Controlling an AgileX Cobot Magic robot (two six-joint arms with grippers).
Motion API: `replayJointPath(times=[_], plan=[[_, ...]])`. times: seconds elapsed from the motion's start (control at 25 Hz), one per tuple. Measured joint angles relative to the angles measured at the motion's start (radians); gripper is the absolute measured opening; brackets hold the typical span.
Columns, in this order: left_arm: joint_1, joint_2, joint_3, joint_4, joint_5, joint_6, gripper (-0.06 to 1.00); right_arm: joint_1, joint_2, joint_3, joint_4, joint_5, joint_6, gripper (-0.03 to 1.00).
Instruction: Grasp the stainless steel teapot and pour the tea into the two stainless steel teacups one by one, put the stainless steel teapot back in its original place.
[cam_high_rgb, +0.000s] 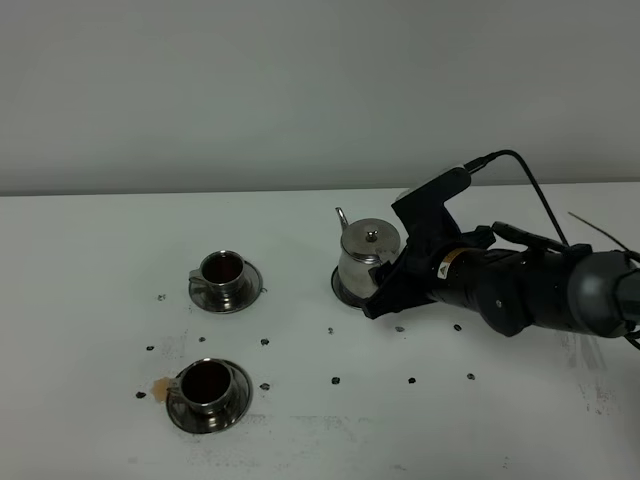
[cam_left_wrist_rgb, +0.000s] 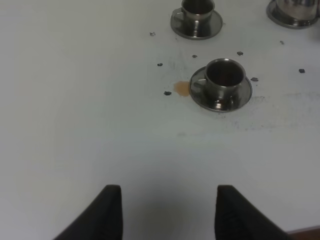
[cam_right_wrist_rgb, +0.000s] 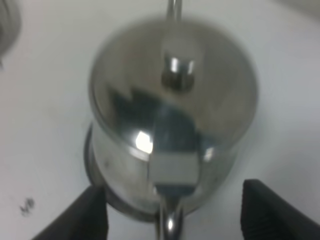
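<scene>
Around the teapot (cam_right_wrist_rgb: 172, 125) handle, wide-spread right gripper (cam_right_wrist_rgb: 172, 210).

From the exterior high camera we look down and across the white tabletop (cam_high_rgb: 90, 250) toward its far edge and the wall, well back, taking in the whole layout. Our left wrist camera sits low over the near part of the tabletop, facing across it to the two stainless steel teacups (cam_left_wrist_rgb: 224, 73) (both also in the high view). Our right wrist camera looks steeply down, very close, on the stainless steel teapot (cam_right_wrist_rgb: 172, 120), blurred by nearness; the high view shares it too.
</scene>
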Motion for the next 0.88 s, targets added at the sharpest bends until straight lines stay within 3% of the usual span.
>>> replayJointPath(times=[0.2,0.36,0.56,0.88], plan=[[0.0,0.0,0.0,0.0,0.0,0.0,0.48,0.0,-0.135,0.006,-0.058,0.036,0.0,0.57],[0.0,0.0,0.0,0.0,0.0,-0.001,0.48,0.0,-0.334,0.114,-0.13,0.035,0.0,0.55],[0.0,0.0,0.0,0.0,0.0,-0.001,0.48,0.0,-0.625,0.272,-0.137,0.041,0.0,0.51],[0.0,0.0,0.0,0.0,0.0,-0.001,0.48,0.0,-0.827,0.304,-0.138,0.023,0.001,0.46]])
